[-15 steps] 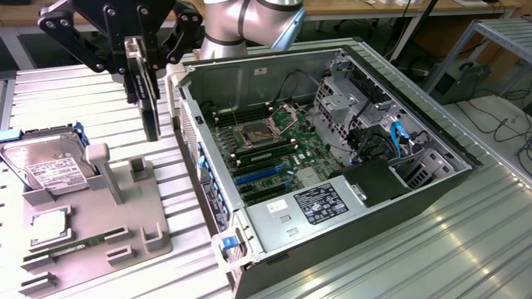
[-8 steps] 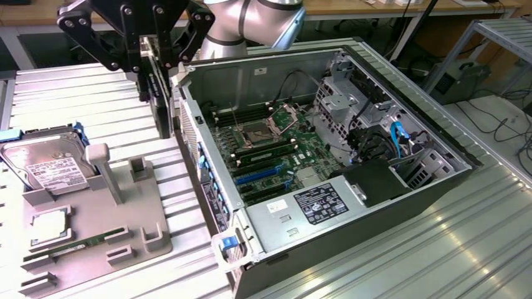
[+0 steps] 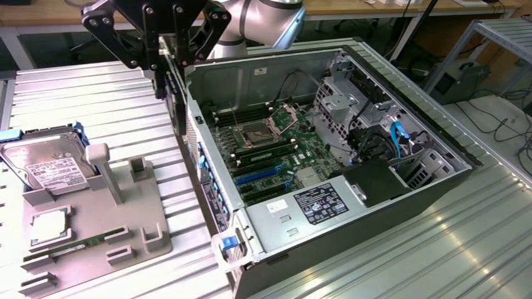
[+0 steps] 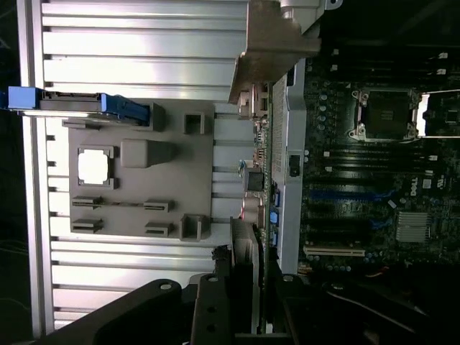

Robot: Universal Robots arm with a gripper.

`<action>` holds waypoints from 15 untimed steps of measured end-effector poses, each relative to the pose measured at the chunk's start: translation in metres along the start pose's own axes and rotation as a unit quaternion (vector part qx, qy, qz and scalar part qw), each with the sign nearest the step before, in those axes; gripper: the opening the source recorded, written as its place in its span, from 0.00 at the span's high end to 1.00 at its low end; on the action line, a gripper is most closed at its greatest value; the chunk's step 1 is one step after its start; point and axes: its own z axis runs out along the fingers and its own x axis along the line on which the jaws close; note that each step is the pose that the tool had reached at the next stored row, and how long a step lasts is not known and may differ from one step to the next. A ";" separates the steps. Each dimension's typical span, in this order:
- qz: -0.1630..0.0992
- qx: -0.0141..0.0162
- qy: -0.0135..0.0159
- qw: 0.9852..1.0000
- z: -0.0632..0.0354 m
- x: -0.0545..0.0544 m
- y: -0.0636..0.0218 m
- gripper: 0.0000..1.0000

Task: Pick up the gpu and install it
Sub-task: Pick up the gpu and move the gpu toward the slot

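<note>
Pincer (image 3: 172, 59) clamped on gpu (image 3: 176, 106) — card hanging edge-on beneath it, beside case (image 3: 249, 75) wall

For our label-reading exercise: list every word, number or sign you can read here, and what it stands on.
No text is legible.
Hard drive label: too blurred.
Dark sticker on the power supply: too small.
White marking on the motherboard: unreadable.
gpu held by the gripper: none seen.
</note>
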 end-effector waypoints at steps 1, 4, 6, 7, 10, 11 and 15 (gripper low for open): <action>0.000 0.000 0.000 1.000 0.0000 -0.002 0.0000 0.72; 0.000 0.000 0.000 1.000 -0.0001 -0.007 -0.0002 0.72; 0.000 0.000 0.000 1.000 -0.0002 -0.010 -0.0003 0.72; 0.000 0.000 0.000 1.000 -0.0003 -0.012 -0.0004 0.72; 0.000 0.000 0.000 1.000 -0.0004 -0.022 -0.0007 0.72; 0.000 0.000 0.000 1.000 -0.0005 -0.023 -0.0007 0.72; 0.000 0.000 0.000 1.000 -0.0005 -0.028 -0.0009 0.72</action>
